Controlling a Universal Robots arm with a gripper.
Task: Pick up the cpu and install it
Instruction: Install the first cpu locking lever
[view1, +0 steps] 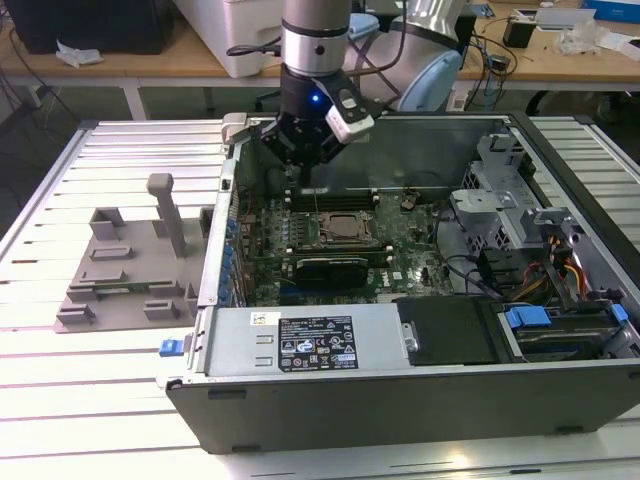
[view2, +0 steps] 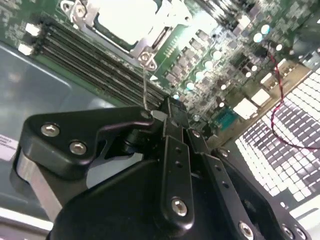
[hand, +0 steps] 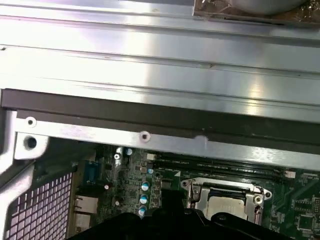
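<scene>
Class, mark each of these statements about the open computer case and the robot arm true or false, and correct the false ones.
1. The cpu sits in the motherboard socket. True.
2. The gripper hangs over the grey plastic tray. False: it hangs over the open computer case, near the socket.
3. The tray lies outside the case, to the exterior view's left. True.
4. The case's side panel is closed. False: it is open, and the motherboard shows.

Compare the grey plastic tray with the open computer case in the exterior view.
The grey plastic tray is small, flat and matte grey with upright posts; the computer case is far larger, dark metal with walls. The tray lies on the slatted table at the exterior view's left; the case holds a motherboard, with the gripper above it. Both rest on the table.
</scene>
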